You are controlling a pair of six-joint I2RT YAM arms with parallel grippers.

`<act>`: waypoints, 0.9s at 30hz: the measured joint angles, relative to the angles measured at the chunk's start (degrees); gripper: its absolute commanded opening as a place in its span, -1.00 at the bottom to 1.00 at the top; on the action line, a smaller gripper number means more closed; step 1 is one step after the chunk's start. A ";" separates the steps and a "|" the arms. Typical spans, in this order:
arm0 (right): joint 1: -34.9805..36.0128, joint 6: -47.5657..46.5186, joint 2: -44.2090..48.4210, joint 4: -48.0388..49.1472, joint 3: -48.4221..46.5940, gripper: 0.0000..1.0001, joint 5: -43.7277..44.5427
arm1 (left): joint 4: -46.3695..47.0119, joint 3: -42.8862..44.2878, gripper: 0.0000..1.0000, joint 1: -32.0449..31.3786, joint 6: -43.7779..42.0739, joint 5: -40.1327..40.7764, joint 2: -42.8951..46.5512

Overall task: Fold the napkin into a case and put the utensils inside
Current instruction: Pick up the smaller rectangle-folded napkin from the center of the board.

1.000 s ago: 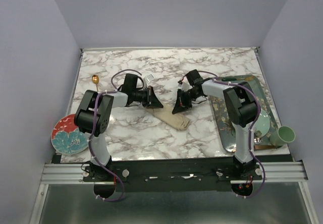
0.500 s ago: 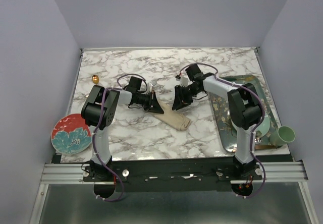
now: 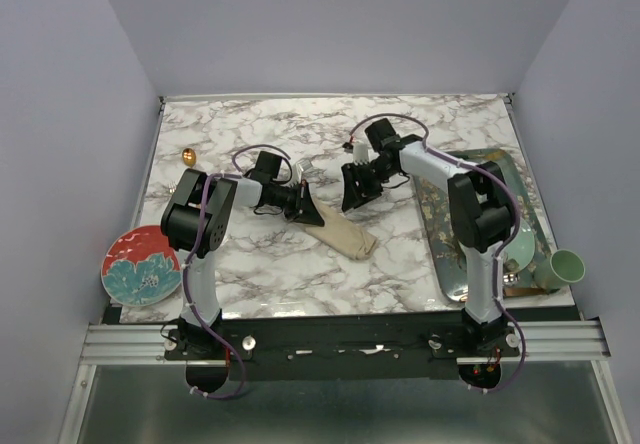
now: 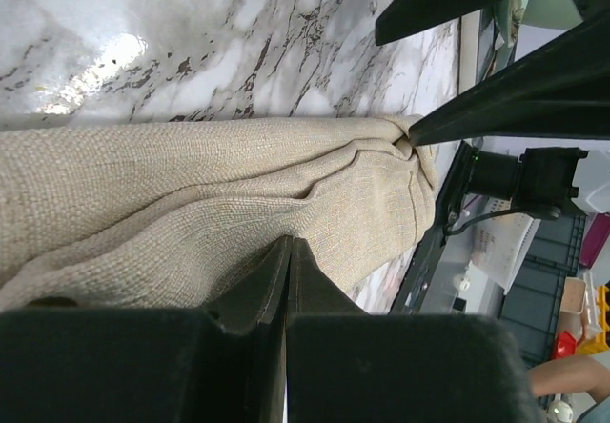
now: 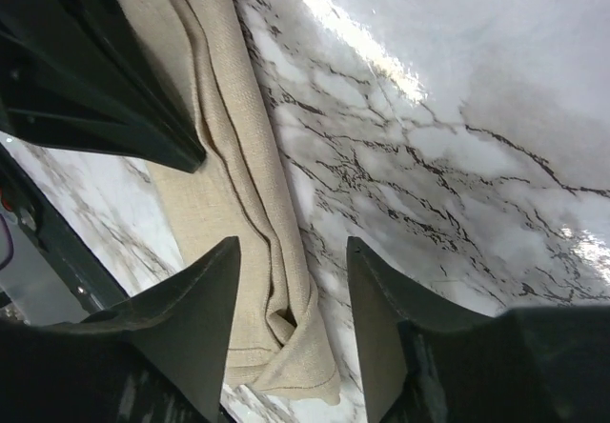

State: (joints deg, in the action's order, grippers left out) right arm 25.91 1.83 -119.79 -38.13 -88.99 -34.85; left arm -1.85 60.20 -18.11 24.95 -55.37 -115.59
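The beige napkin (image 3: 341, 234) lies folded into a narrow oblong on the marble, and it also fills the left wrist view (image 4: 191, 194). My left gripper (image 3: 305, 207) is shut, its tips (image 4: 288, 242) pressed against the cloth at the napkin's upper-left end. My right gripper (image 3: 355, 190) is open, hovering just above the napkin's far side with nothing between its fingers (image 5: 291, 280). Below it the napkin's twisted end (image 5: 286, 337) rests on the table. A gold spoon (image 3: 189, 156) lies at the far left.
A red flowered plate (image 3: 140, 266) sits at the front left edge. On the right is a patterned tray (image 3: 470, 254) carrying a pale green plate (image 3: 520, 254), and a green cup (image 3: 563, 267) stands beside it.
My right gripper has opened, let go of the napkin's end and drawn back toward the far side. The left gripper has stayed at the cloth's other end.
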 measured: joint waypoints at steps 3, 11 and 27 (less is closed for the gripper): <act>0.00 -1.64 -1.05 -1.29 0.00 0.25 -0.35 | -0.09 0.07 -0.86 -0.02 -0.26 0.00 0.00; 0.61 -5.09 -2.14 -2.93 0.02 0.15 -2.73 | -0.52 0.31 -0.86 -0.02 -0.52 0.04 0.00; 1.42 -5.97 -5.49 -3.76 -1.03 -0.32 -6.97 | -0.72 0.44 -0.86 -0.02 -0.42 0.09 -0.02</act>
State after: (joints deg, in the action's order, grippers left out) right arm 27.33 -4.14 -125.27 -41.89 -90.02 -41.82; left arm -2.57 60.64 -18.13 24.53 -55.29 -115.61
